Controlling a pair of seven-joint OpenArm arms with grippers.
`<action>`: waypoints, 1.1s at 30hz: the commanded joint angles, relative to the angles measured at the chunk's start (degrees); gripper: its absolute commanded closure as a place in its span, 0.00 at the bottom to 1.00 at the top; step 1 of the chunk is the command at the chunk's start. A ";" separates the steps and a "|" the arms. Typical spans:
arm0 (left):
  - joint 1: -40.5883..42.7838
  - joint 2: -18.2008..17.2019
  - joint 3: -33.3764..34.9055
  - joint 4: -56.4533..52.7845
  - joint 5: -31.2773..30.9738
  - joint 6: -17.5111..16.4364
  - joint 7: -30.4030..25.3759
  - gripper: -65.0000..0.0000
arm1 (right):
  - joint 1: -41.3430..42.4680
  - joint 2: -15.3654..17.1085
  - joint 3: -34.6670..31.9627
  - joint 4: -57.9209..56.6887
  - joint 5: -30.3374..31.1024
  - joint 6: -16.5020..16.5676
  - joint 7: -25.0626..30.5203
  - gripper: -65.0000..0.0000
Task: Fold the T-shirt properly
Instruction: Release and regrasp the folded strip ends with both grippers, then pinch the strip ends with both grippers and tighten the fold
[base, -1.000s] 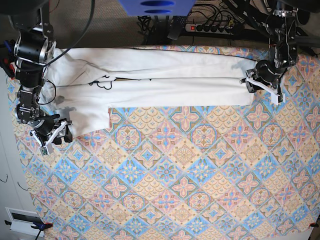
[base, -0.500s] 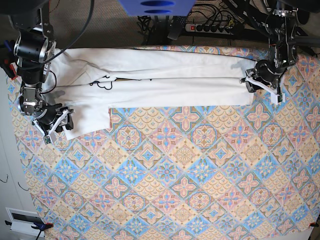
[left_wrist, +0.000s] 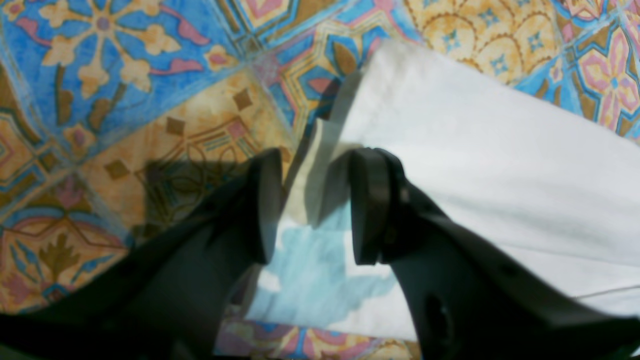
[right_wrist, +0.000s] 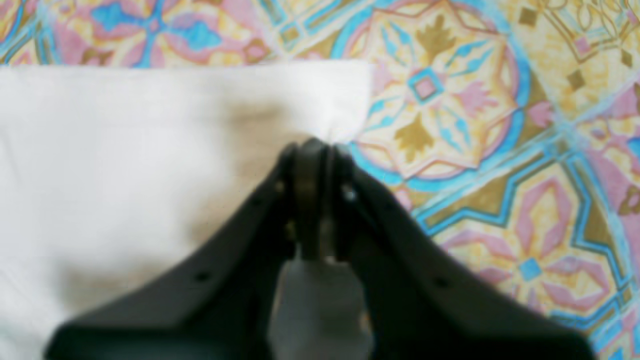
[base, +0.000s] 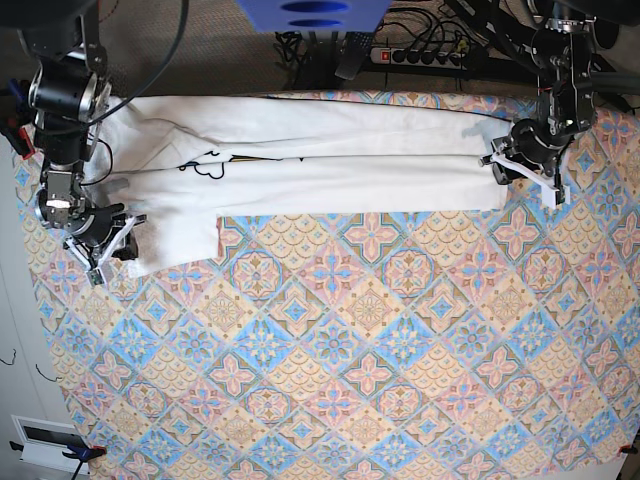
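A table (base: 380, 360) covered in a tiled pattern of blue, orange and pink fills the overhead view. The T-shirt (base: 330, 170) lies along the table's far edge as a long white band, folded lengthwise, with one sleeve (base: 180, 240) hanging toward the near side at the shirt's left end in this view. Its print is almost wholly folded under; only a thin dark squiggle shows near the collar end, too small to read. The neck label cannot be made out.

The right arm's fingers (base: 108, 250) sit at the sleeve's outer corner. The right wrist view is blurred, but shows the fingers (right_wrist: 316, 150) pressed together with no gap, their tips at the edge of white cloth (right_wrist: 150, 150). Whether cloth is pinched between them cannot be told.

The left arm's fingers (base: 527, 170) sit at the opposite end of the shirt, over its hem corner. In the left wrist view these fingers (left_wrist: 312, 205) stand partly apart, straddling the folded edge of the cloth (left_wrist: 500, 165), one fingertip (left_wrist: 262, 205) over bare table and the other over the shirt. A pale blue patch of print (left_wrist: 315, 280) shows between them.

Behind the shirt, a power strip (base: 420, 55) and cables lie off the table.
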 joint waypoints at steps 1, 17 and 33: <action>-0.23 -0.77 -1.81 1.02 -0.32 -0.15 -1.15 0.65 | 0.12 1.10 0.02 2.40 -0.21 0.19 -0.46 1.00; -0.49 -0.60 -3.31 1.02 -0.41 -0.15 -1.24 0.65 | -15.17 0.23 0.46 39.94 3.04 0.19 -15.15 1.00; -0.67 -0.60 -3.31 1.02 -0.41 -0.15 -1.24 0.65 | -37.50 0.14 7.84 70.00 4.54 0.19 -23.85 1.00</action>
